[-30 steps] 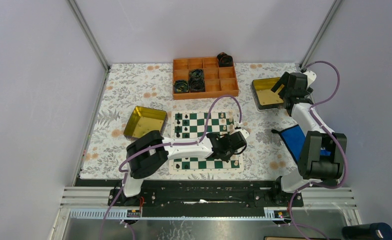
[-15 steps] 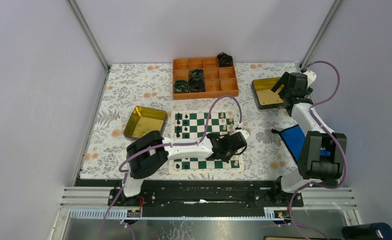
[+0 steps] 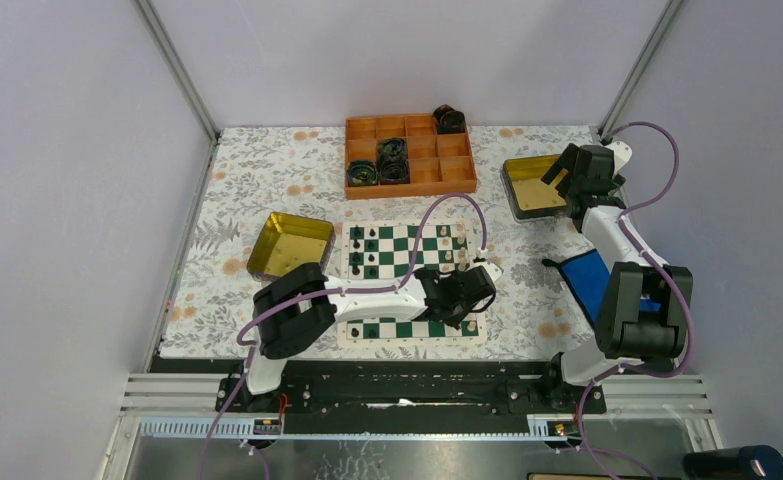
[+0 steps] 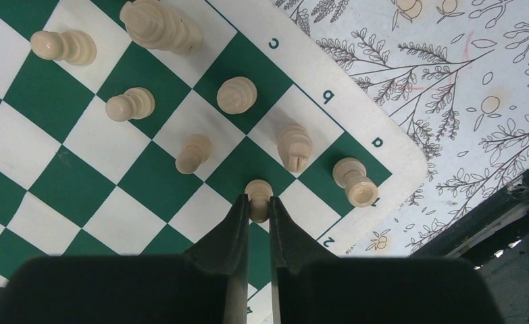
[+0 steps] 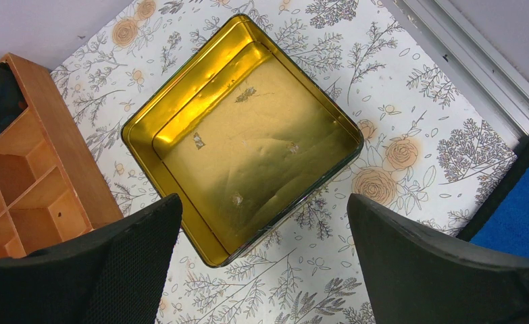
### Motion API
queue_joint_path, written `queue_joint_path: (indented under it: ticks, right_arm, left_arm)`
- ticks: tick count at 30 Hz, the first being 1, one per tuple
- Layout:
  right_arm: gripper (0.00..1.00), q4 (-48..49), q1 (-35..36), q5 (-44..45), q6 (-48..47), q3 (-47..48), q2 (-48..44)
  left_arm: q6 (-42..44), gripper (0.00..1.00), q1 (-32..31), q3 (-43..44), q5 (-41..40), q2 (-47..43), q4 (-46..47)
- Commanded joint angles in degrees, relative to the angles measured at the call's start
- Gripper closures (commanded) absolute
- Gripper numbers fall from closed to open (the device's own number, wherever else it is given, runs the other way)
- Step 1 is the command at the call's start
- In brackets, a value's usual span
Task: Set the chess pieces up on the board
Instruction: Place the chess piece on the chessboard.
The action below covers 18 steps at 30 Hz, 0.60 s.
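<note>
Cream pawn [image 4: 259, 194] clamped in L fingers [image 4: 233, 226] near board [image 4: 396, 145] corner; R fingers [image 5: 113, 263] apart over gold tin [image 5: 261, 169]

The green-and-white board [image 3: 399, 243] lies flat. Black pieces [image 3: 363, 250] stand along its left end. Cream pieces [image 4: 236, 94] stand clustered at its right corner, and one cream pawn [image 4: 258, 192] there is pinched by the left end effector [image 4: 258, 208].

White arms [image 3: 372, 293] with black joints [image 3: 292, 310], purple cables [image 3: 659, 140].
</note>
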Motion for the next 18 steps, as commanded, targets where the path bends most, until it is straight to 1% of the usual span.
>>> queue_joint_path:
  ticks: [1,18]
  right_arm:
    - [0.0,2.8,0.2,0.4,0.2,0.7,-1.9]
    - [0.0,2.9,0.2,0.4,0.2,0.2,-2.4]
  left_arm:
    - [-0.1,0.87,-0.4,1.6,-0.6,0.7,1.6]
    - [0.8,0.87,-0.3,1.6,-2.8,1.0,2.3]
